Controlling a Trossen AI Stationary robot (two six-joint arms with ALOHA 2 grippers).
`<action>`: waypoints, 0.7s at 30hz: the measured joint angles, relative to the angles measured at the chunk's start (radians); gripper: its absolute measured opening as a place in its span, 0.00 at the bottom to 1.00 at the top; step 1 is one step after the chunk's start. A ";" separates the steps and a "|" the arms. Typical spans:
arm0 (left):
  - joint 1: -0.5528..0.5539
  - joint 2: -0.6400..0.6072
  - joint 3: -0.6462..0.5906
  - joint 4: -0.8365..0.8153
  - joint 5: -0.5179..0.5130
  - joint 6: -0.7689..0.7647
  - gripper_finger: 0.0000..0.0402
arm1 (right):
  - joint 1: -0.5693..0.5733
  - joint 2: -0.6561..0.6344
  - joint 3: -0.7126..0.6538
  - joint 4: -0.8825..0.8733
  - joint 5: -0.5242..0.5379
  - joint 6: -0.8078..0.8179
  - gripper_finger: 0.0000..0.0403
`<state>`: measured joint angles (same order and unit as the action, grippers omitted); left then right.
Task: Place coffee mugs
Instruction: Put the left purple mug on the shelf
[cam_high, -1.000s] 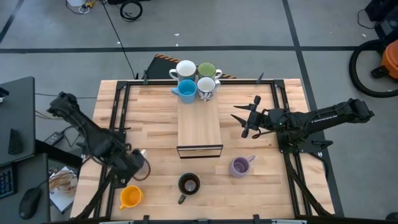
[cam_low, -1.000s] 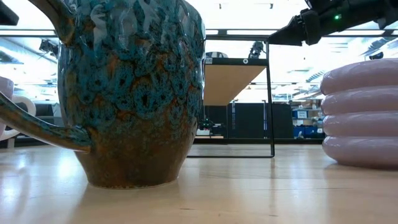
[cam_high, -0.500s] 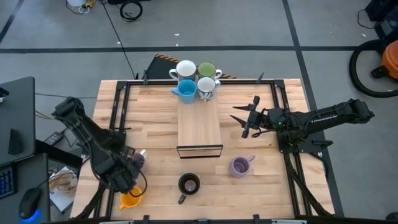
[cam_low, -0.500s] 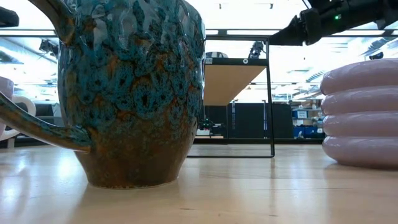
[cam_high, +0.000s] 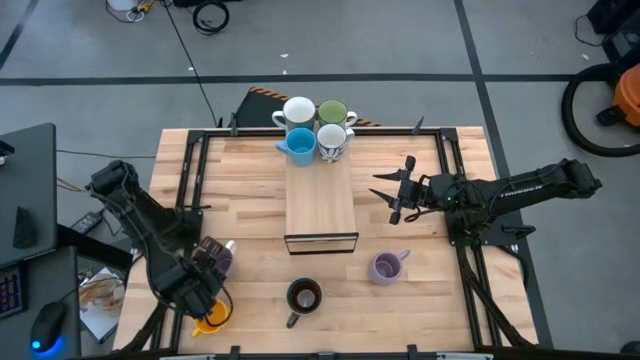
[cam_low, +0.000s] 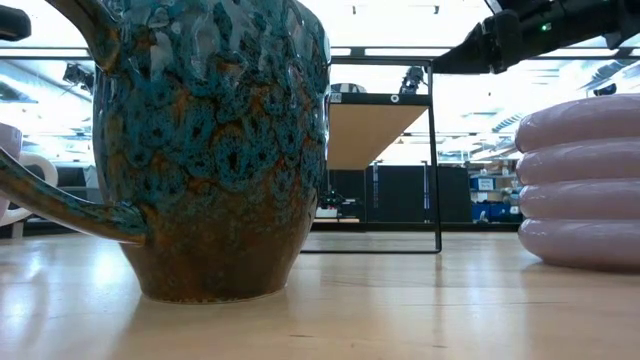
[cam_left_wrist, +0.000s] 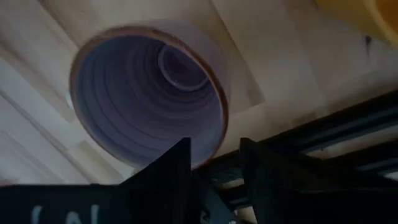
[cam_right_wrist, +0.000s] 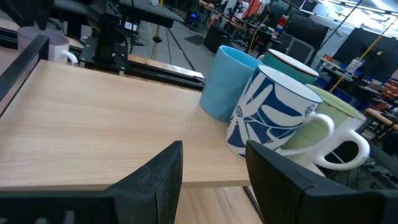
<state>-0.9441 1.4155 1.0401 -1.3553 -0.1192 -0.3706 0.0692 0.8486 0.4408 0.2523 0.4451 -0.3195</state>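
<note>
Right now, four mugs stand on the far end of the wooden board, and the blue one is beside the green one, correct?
Not quite. In the high view the blue mug sits diagonal to the green mug, beside the white and patterned mugs on the wooden board.

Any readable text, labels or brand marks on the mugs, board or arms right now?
None can be read.
Left wrist camera housing: pale marks, cut off and blurred.
Patterned mug: blue leaf design only, no lettering.
Raised wooden board: bare.
Yellow-black striped strip behind the table: hazard stripes, no words.
</note>
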 joint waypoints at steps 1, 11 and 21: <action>-0.009 0.000 0.000 -0.006 0.000 0.000 0.36 | 0.000 0.000 0.000 0.000 -0.001 0.000 0.45; -0.087 -0.003 -0.105 0.049 -0.066 0.001 0.36 | 0.000 0.000 0.000 0.000 -0.002 0.008 0.45; -0.080 -0.003 -0.155 0.111 -0.084 0.028 0.31 | 0.000 0.000 0.000 -0.003 -0.006 0.041 0.45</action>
<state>-1.0244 1.4128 0.8848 -1.2444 -0.2036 -0.3428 0.0696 0.8486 0.4412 0.2498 0.4390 -0.2788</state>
